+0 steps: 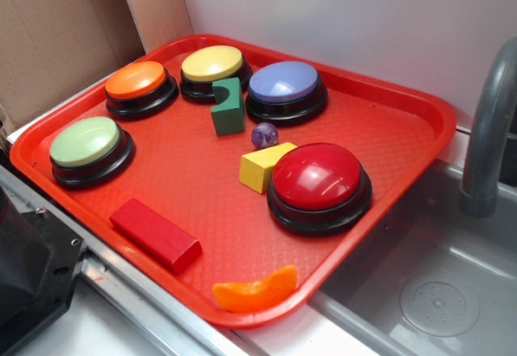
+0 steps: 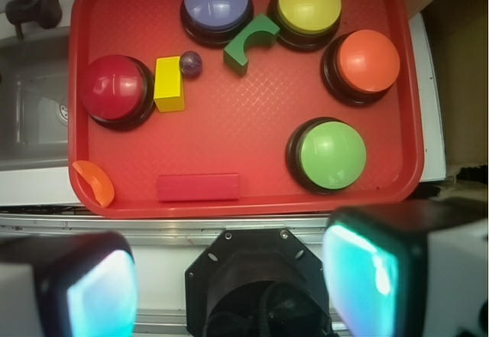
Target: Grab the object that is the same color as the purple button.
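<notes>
A small dark-purple marbled ball [image 1: 264,135] [image 2: 190,63] lies on the red tray [image 1: 404,122] [image 2: 252,115], between the yellow block [image 1: 262,165] [image 2: 169,83] and the green notched block [image 1: 229,107] [image 2: 250,42]. The purple button [image 1: 284,88] [image 2: 216,4], pale lavender dome on a black base, stands just behind the ball. My gripper [image 2: 233,283] is open and empty, high above the tray's near edge, far from the ball. In the exterior view the gripper is out of frame.
On the tray stand a red button [image 1: 317,185] [image 2: 113,90], yellow button [image 1: 212,69] [image 2: 309,6], orange button [image 1: 139,86] [image 2: 367,63] and green button [image 1: 87,148] [image 2: 330,153]. A red bar [image 1: 155,233] [image 2: 198,187] and orange slice [image 1: 257,290] [image 2: 95,182] lie near the front. A sink [image 1: 436,291] and faucet [image 1: 487,130] are alongside.
</notes>
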`<state>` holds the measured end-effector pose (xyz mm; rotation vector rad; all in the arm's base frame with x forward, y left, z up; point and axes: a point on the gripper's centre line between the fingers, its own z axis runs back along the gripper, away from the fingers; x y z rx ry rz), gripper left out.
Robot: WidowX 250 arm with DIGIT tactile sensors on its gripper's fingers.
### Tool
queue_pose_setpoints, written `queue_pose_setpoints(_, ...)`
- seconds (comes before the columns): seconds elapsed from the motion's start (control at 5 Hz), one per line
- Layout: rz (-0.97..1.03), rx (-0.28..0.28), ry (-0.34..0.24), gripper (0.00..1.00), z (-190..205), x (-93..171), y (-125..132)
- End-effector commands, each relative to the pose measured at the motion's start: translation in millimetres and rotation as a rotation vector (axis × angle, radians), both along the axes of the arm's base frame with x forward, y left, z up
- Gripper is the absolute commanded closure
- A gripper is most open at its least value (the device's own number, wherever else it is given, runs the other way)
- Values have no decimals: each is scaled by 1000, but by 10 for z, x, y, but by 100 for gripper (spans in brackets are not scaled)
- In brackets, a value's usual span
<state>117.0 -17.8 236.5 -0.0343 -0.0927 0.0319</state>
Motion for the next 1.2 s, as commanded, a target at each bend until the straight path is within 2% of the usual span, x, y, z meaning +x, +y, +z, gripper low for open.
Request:
queue_pose_setpoints(0.0,0,0,0,0,0,0,0)
queue_pose_setpoints(0.2,149,3,-29,0,-68,126,18)
queue_pose_setpoints(0.4,376,-58,-45,0,-196,343,94)
queue_pose_setpoints(0.8,771,-69,-135,0,-548,792,146)
queue_pose_setpoints(1.0,887,-74,-168,0,-791,1044,89)
